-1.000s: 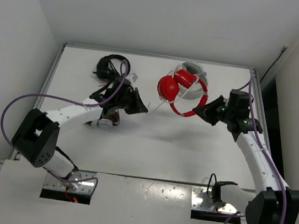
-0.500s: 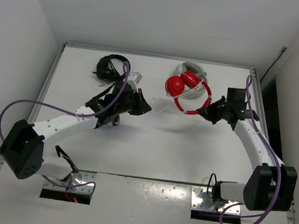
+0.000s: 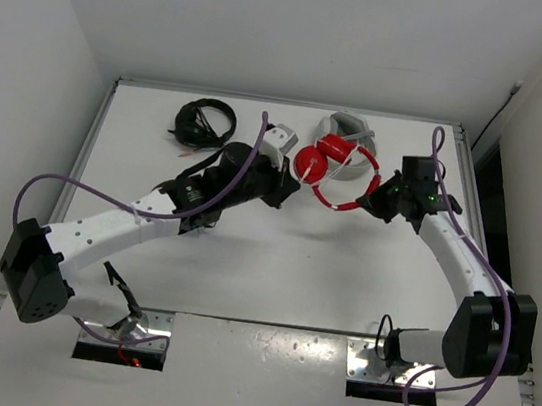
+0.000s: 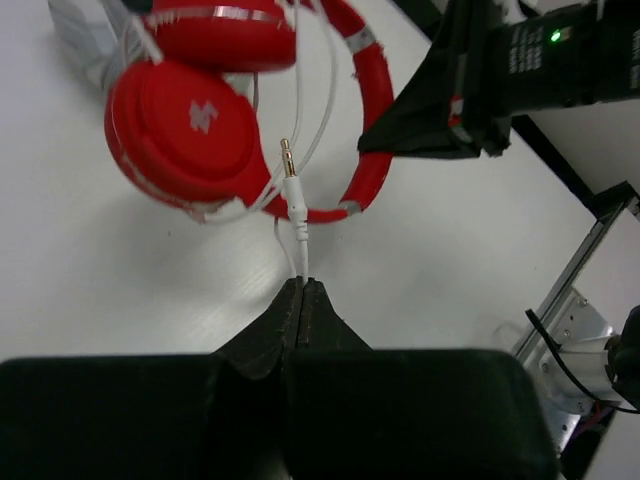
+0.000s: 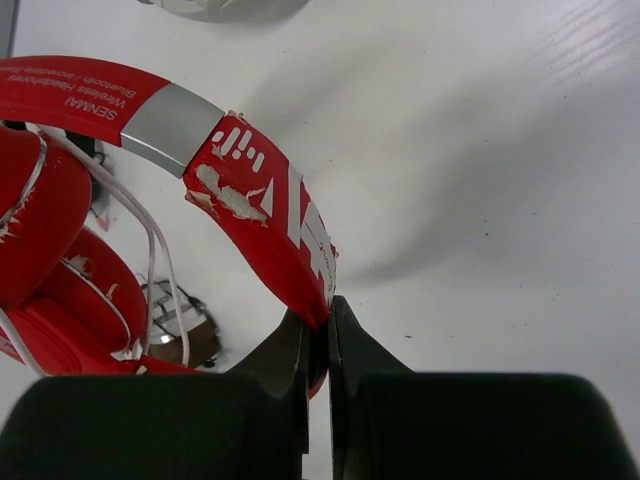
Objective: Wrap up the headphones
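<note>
The red headphones (image 3: pixel 329 161) hang above the table at the back middle, earcups folded together, also in the left wrist view (image 4: pixel 190 130) and the right wrist view (image 5: pixel 250 200). My right gripper (image 5: pixel 322 315) is shut on the red headband (image 3: pixel 352 199) and holds the headphones up. My left gripper (image 4: pixel 301 285) is shut on the thin white cable (image 4: pixel 296 215) just below its gold plug (image 4: pixel 288 155), right beside the earcups (image 3: pixel 309 163). The cable loops around the earcups and headband.
A black coiled cable or headset (image 3: pixel 202 121) lies at the back left. A grey-white headset (image 3: pixel 347 128) lies behind the red headphones. A brown-and-silver headphone (image 5: pixel 185 335) shows under the left arm. The table's right edge (image 3: pixel 466 180) is near the right arm.
My left gripper has moved right with the cable end, up close to the earcups. My right gripper has lowered the headphones slightly.
</note>
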